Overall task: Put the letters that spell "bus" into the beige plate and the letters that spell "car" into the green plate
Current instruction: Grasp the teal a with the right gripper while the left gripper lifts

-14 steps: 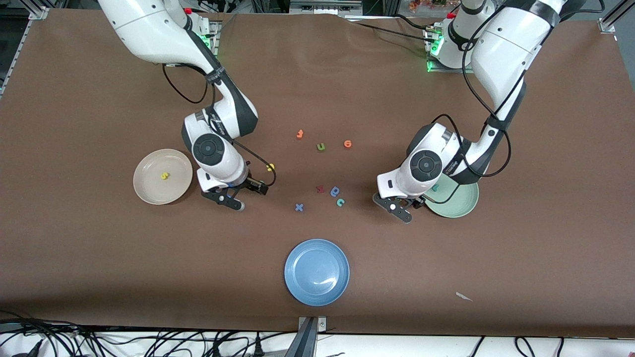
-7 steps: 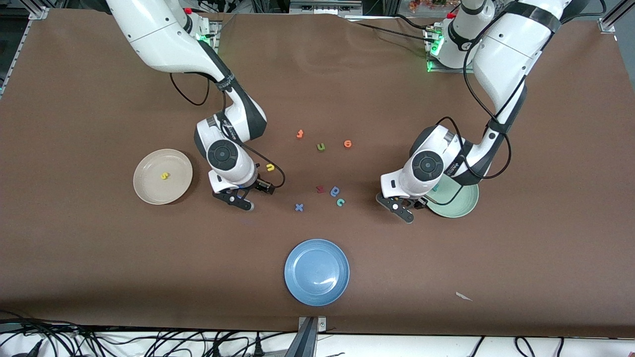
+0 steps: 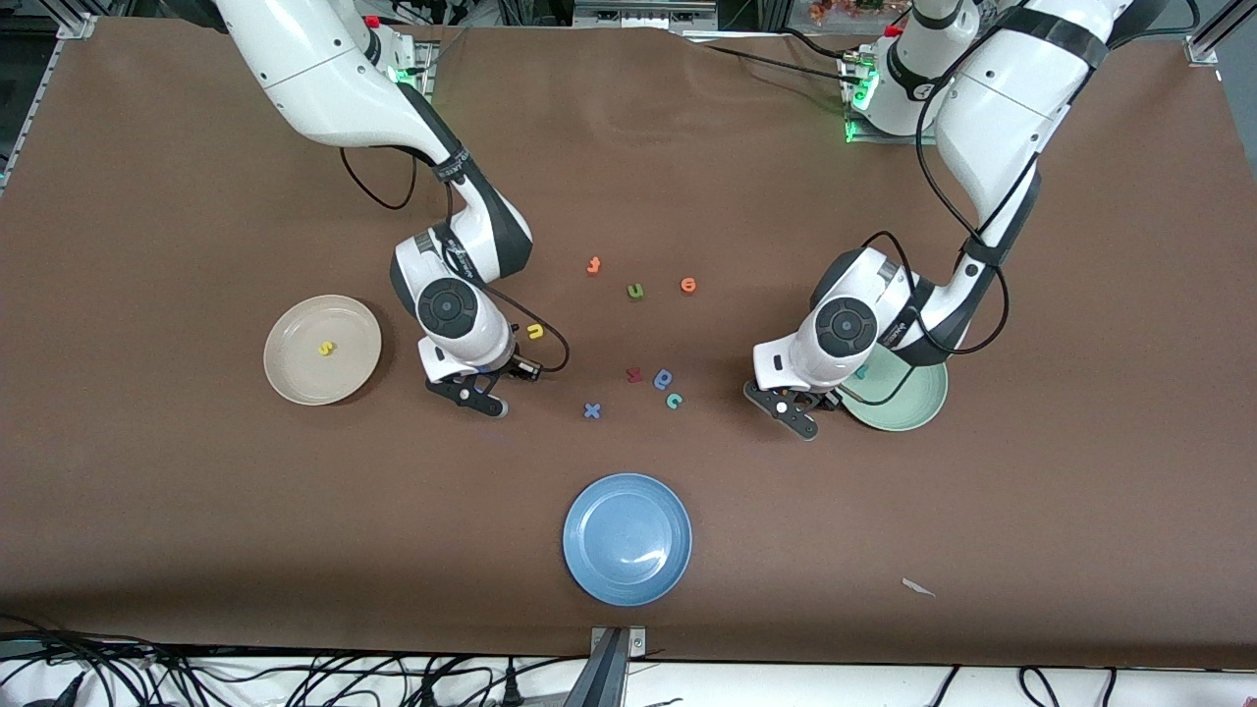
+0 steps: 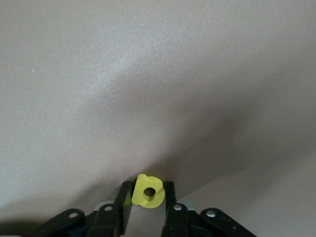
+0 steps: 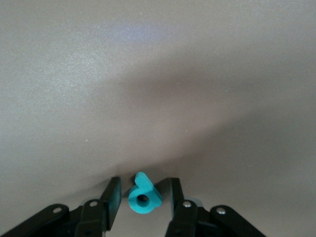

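Brown table (image 3: 1080, 295), cables (image 3: 295, 678) along near edge

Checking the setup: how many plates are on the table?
3: the beige plate toward the right arm's end, the green plate toward the left arm's end, the blue plate nearest the front camera. None seems hidden.

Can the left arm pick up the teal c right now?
Probably not yet. The left hand, low beside the green plate, is shut on the yellow a; the c itself lies unblocked nearby.

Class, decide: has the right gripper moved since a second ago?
Yes. The right gripper has shifted away from the beige plate, toward the blue x.
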You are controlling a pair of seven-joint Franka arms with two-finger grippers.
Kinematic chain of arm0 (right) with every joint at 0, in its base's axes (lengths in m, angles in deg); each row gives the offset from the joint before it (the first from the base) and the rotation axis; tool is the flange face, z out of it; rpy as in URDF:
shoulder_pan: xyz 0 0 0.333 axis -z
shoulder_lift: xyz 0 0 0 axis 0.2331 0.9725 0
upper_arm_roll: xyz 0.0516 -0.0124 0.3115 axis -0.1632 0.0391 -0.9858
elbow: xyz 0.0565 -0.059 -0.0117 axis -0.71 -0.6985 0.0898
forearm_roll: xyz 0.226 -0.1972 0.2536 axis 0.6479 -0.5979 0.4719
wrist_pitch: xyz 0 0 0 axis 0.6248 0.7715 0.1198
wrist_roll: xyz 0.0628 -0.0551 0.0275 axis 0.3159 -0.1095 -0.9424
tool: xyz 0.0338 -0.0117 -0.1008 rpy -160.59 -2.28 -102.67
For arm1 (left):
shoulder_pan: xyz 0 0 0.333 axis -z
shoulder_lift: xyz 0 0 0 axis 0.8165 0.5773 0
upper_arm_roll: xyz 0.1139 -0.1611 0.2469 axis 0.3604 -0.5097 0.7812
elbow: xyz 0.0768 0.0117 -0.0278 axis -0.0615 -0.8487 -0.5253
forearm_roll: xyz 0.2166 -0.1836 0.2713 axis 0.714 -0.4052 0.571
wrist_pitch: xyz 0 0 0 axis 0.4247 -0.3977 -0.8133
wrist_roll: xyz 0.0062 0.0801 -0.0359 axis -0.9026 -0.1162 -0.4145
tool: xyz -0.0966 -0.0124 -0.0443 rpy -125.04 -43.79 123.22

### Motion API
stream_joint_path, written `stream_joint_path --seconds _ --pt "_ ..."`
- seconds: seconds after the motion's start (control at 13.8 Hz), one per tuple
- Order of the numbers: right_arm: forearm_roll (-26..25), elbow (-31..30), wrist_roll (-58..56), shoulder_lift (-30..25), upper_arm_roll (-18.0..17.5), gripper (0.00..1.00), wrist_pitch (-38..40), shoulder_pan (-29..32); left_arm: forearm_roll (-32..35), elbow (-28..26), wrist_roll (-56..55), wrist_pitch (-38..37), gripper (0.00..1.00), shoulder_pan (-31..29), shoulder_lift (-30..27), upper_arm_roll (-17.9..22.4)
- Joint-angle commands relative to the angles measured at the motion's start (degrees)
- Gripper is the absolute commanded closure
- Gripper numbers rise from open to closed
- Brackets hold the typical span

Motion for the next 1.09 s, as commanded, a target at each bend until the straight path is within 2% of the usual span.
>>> stream_joint_path --seconds 0.0,0.07,0.22,0.43,0.58,0.65,0.72,0.8,0.87,1.01 --pt "0.3 2.0 0.4 1.3 0.3 0.62 0.1 -0.5 1.7 -0.1 0.7 0.1 1.00 -0.6 -0.4 -0.3" --pt "0.4 2.0 0.4 1.3 0.3 0.68 0.1 -0.5 1.7 0.1 0.4 -0.2 1.00 -0.6 -1.0 -0.3" --pt "0.4 1.8 0.4 1.4 0.3 0.70 -0.4 -0.6 1.7 0.5 0.6 -4.3 1.00 -0.9 -4.1 -0.3" --pt "0.5 1.6 0.5 2.2 0.2 0.80 -1.8 -0.7 1.4 0.6 2.1 -10.3 1.00 -5.4 -8.4 -0.5" --pt "0.5 1.6 0.5 2.1 0.2 0.84 -1.8 -0.7 0.9 -0.3 4.0 -10.6 0.91 -9.3 -8.4 -0.7" --pt "0.5 1.6 0.5 2.1 0.2 0.84 -1.8 -0.8 0.9 -1.8 4.4 -10.4 0.84 -10.1 -8.3 -0.7" --pt "0.5 1.5 0.6 2.2 0.2 0.85 -1.9 -1.1 0.8 -2.8 4.4 -9.9 0.64 -11.4 -8.2 -0.7" --pt "0.5 1.5 0.6 2.4 0.2 0.87 -1.9 -1.1 0.8 -3.1 4.4 -9.9 0.40 -12.4 -7.8 -0.7" --pt "0.5 1.4 0.6 2.6 0.2 0.88 -1.9 -1.2 0.8 -3.7 4.4 -9.5 0.00 -12.6 -7.8 -0.7" --pt "0.5 1.3 0.5 2.9 0.2 0.94 -1.9 -1.4 0.9 -3.4 4.4 -9.7 0.00 -11.9 -7.9 -0.8"
